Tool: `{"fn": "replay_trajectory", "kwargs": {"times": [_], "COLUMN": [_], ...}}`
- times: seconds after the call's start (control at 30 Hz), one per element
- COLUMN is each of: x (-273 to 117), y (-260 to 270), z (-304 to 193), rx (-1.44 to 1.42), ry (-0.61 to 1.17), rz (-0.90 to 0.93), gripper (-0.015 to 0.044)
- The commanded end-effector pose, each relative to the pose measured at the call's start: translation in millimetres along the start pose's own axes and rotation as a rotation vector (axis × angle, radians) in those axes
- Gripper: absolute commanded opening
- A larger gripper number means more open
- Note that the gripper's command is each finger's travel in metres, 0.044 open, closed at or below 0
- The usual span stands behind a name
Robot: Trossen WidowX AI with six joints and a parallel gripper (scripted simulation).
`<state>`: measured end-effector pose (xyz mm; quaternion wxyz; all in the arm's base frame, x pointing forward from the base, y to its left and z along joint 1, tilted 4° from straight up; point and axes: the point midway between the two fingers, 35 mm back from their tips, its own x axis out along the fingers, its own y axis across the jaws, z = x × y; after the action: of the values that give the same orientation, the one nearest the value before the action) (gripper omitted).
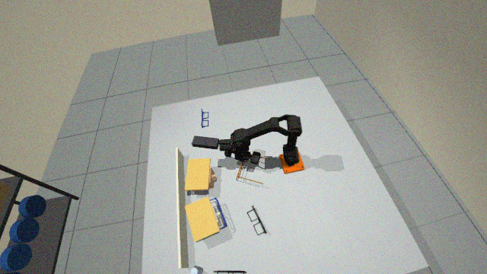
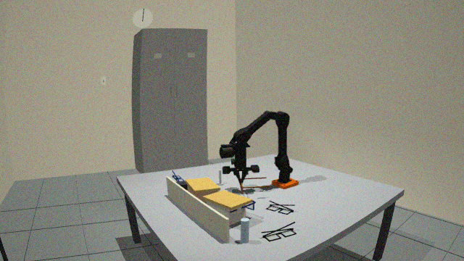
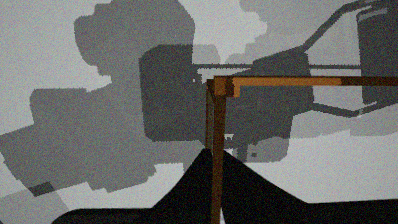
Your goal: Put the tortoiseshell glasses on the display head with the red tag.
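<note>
The tortoiseshell glasses (image 1: 251,180) (image 2: 255,187) (image 3: 290,81) are orange-brown, with both temples open and pointing toward the arm's base. My gripper (image 2: 241,183) (image 3: 211,156) points down and is shut on their front frame, low over the table; the frame runs between the fingertips in the wrist view. One yellow-topped display head (image 1: 198,173) (image 2: 203,184) has a brown nose facing the arm side and no glasses visible on it. The other yellow-topped head (image 1: 202,218) (image 2: 228,200) is turned at an angle, with blue glasses (image 1: 223,218) (image 2: 254,205) at its front. The red tag cannot be made out.
A pale upright panel (image 1: 183,228) (image 2: 197,208) stands behind the heads. Black glasses (image 1: 259,221) (image 2: 280,209) lie near the angled head; another black pair (image 2: 279,233) lies nearer the table edge. A pale blue cylinder (image 1: 196,270) (image 2: 244,230) stands at the panel's end. Other blue glasses (image 1: 205,119) are beyond the arm.
</note>
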<state>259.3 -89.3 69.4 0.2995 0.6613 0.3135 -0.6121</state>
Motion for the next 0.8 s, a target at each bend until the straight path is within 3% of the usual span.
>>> {"fn": "replay_trajectory", "kwargs": {"times": [0.0,0.33,0.77], "x": [-26,-74,-78], "y": [3,2,2], "z": [-1,0,9], "rx": [-0.004,-0.002,-0.205], "ry": [0.004,0.003,0.042], "rz": [0.015,0.014,0.021], "gripper": [0.0,0.0,0.0]}}
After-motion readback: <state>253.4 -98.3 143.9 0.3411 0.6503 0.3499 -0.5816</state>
